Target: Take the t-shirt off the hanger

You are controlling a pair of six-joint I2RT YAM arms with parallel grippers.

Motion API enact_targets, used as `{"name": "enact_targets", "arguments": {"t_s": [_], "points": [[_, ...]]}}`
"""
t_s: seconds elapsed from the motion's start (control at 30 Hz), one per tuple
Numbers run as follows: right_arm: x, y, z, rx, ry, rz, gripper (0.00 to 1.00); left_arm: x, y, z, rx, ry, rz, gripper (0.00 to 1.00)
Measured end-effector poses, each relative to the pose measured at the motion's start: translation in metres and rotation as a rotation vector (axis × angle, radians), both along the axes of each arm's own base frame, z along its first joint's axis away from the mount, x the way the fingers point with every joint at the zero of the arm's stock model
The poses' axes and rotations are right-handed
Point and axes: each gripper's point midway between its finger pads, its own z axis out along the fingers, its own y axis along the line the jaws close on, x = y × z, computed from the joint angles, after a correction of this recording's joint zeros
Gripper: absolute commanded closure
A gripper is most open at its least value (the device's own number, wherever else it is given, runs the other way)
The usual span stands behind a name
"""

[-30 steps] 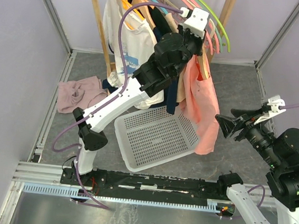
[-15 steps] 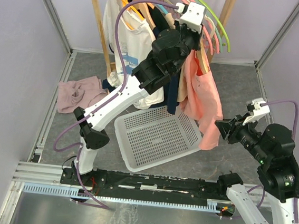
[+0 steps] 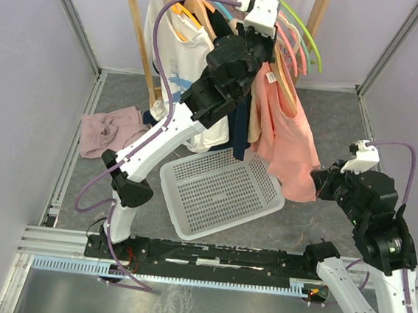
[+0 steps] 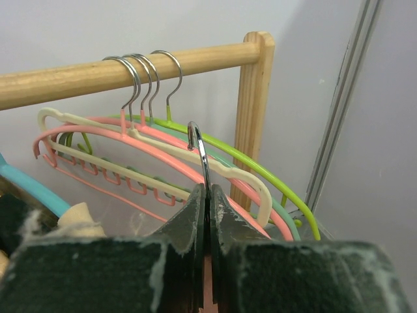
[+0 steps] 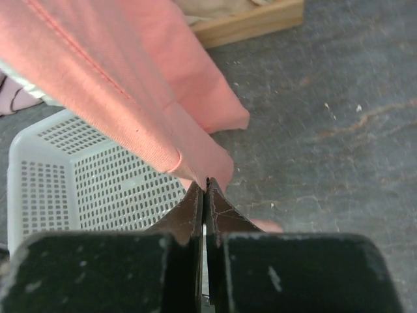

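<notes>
1. Left tool (image 4: 207, 195): I read it as clenched on the metal hook (image 4: 199, 147) of the hanger (image 3: 282, 69). In the left wrist view the two fingers (image 4: 189, 215) met on the wire shank with no gap. The hook sat below and in front of the wooden rail (image 4: 98, 78), not around it.

2. Right tool (image 5: 206, 186): I read it as clenched on the t-shirt (image 3: 289, 134). The fingertips pinched the folded lower hem of the salmon fabric. In the top view this tool (image 3: 317, 183) sat toward the right edge of the desk (image 3: 338, 124), at the garment's low right corner.

3. T-shirt position: it hung on the hanger at the far edge of the desk, drawn out diagonally from the hanger down toward the right edge. Its lower part lay above the far right corner of the white basket (image 3: 220, 191).

4. Surroundings: several empty hangers (image 4: 195, 163), coloured pink, cream and green, hung by their hooks on the rail. A white shirt (image 3: 186, 51) hung further left on the rack. A crumpled pink garment (image 3: 111, 132) lay on the desk near the left edge.
</notes>
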Motion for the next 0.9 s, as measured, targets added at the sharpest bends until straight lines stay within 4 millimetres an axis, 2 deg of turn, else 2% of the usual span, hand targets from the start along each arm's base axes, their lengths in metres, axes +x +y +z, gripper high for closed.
{"name": "enact_targets", "arguments": {"t_s": [0.13, 0.33, 0.57, 0.9], "points": [[0.006, -0.009, -0.022, 0.016, 0.067, -0.097, 0.99, 0.003, 0.003, -0.001, 0.003, 0.002, 0.007, 0.97], [0.018, -0.012, -0.051, 0.019, 0.165, -0.165, 0.99, 0.004, 0.003, -0.002, 0.009, 0.005, 0.007, 0.97], [0.026, -0.024, -0.054, 0.007, 0.149, -0.246, 0.99, 0.008, 0.006, -0.007, 0.027, 0.016, 0.012, 0.97], [0.038, -0.023, -0.07, 0.002, 0.161, -0.264, 0.99, 0.016, 0.013, -0.008, 0.037, 0.018, 0.019, 0.97]]}}
